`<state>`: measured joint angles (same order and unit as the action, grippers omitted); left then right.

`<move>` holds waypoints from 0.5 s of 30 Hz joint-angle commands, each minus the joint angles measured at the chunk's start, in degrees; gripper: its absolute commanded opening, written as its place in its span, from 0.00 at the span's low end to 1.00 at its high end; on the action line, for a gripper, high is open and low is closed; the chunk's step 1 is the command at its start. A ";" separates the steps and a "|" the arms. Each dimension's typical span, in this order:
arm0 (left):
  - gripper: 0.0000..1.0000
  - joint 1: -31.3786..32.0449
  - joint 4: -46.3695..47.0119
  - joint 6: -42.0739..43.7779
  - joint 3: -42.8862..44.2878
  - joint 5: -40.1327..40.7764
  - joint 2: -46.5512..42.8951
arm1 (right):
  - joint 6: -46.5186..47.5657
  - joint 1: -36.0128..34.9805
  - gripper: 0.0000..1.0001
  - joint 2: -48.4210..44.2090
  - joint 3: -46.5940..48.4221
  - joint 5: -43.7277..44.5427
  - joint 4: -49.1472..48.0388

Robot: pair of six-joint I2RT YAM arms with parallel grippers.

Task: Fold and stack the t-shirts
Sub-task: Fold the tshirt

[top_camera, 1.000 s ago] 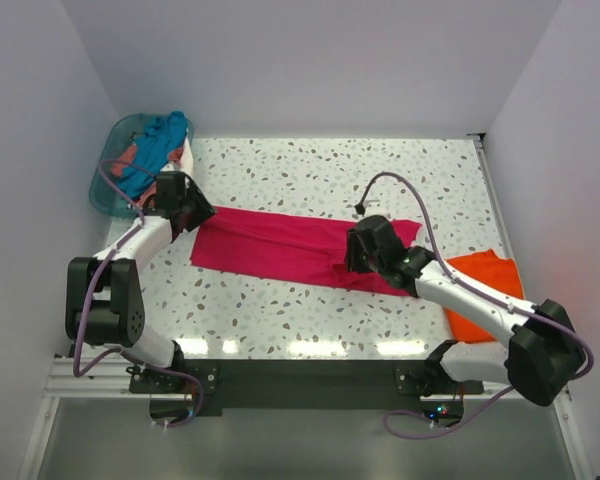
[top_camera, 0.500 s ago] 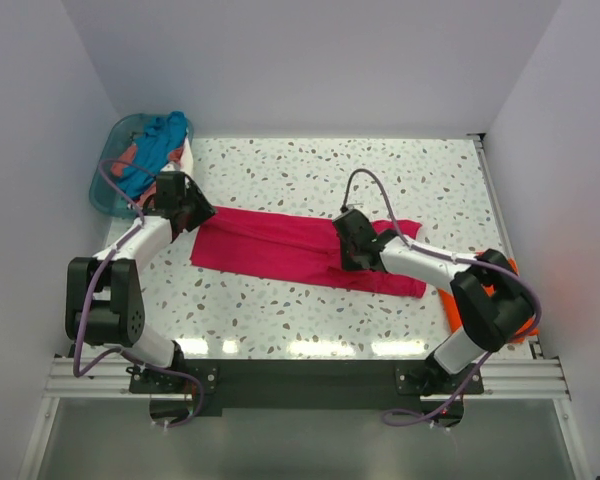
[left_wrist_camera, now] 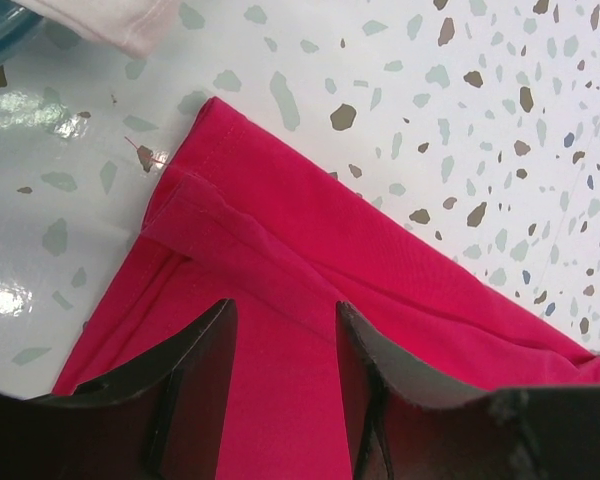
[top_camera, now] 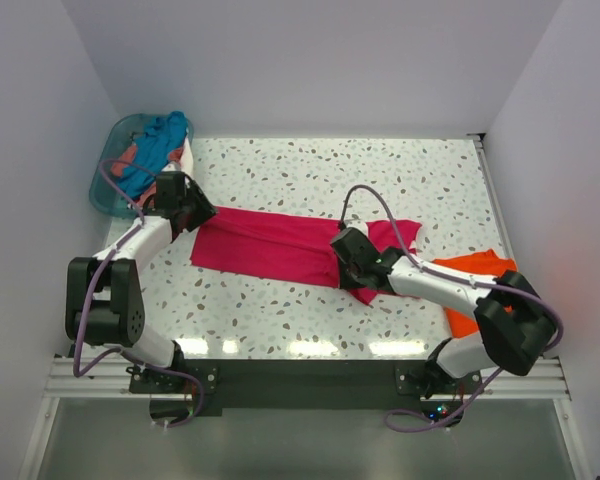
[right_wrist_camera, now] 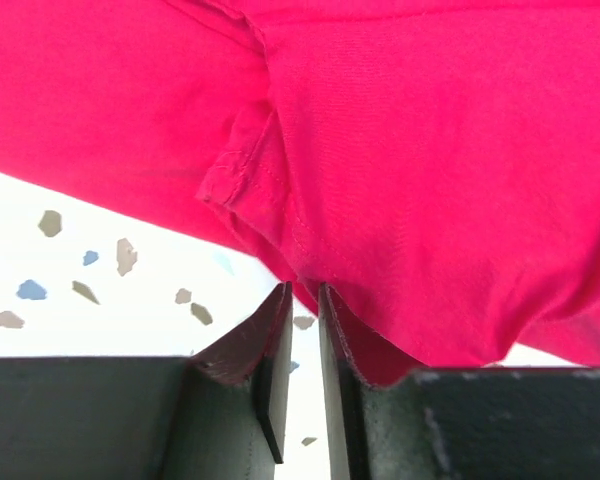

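Observation:
A magenta t-shirt [top_camera: 270, 245] lies folded into a long band across the table [top_camera: 310, 175]. My left gripper [top_camera: 193, 214] rests over its left end. In the left wrist view that gripper [left_wrist_camera: 285, 305] is open, its fingers straddling flat magenta t-shirt cloth [left_wrist_camera: 280, 240] beside a folded sleeve. My right gripper [top_camera: 352, 268] sits at the band's near edge, right of centre. In the right wrist view the right gripper [right_wrist_camera: 305, 290] is slightly open at a hemmed edge of the magenta t-shirt [right_wrist_camera: 430, 150]. An orange t-shirt [top_camera: 477, 272] lies at the right edge, partly under the right arm.
A translucent teal basin [top_camera: 108, 175] at the back left holds teal and salmon shirts [top_camera: 160, 135]. A white garment [top_camera: 188, 155] hangs over its near side, and that white garment [left_wrist_camera: 120, 20] also shows in the left wrist view. White walls stand on three sides.
My right gripper has moved to the magenta shirt's near edge and drawn it slightly toward the near side, bunching the cloth there. The right forearm has swung. The left arm has not moved.

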<state>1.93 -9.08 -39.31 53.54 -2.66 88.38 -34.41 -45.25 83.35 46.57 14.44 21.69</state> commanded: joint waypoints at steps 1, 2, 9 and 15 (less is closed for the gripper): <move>0.49 -0.27 0.29 2.22 0.43 -2.00 -1.28 | -1.71 0.17 0.25 -4.95 1.24 3.82 2.64; 0.50 0.08 0.90 3.18 0.95 -2.87 -1.19 | -1.88 1.12 0.25 -5.91 1.33 4.28 3.44; 0.53 5.09 -3.40 6.44 6.49 0.27 1.88 | -1.62 11.14 0.30 -6.63 0.81 1.38 3.09; 0.48 8.52 -3.93 5.91 7.10 6.34 5.38 | -1.36 18.35 0.33 -4.43 -0.77 -2.21 0.72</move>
<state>9.32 -12.12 -34.68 58.41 -0.84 91.29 -35.03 -29.06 77.71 46.46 14.70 24.36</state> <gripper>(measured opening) 0.493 0.324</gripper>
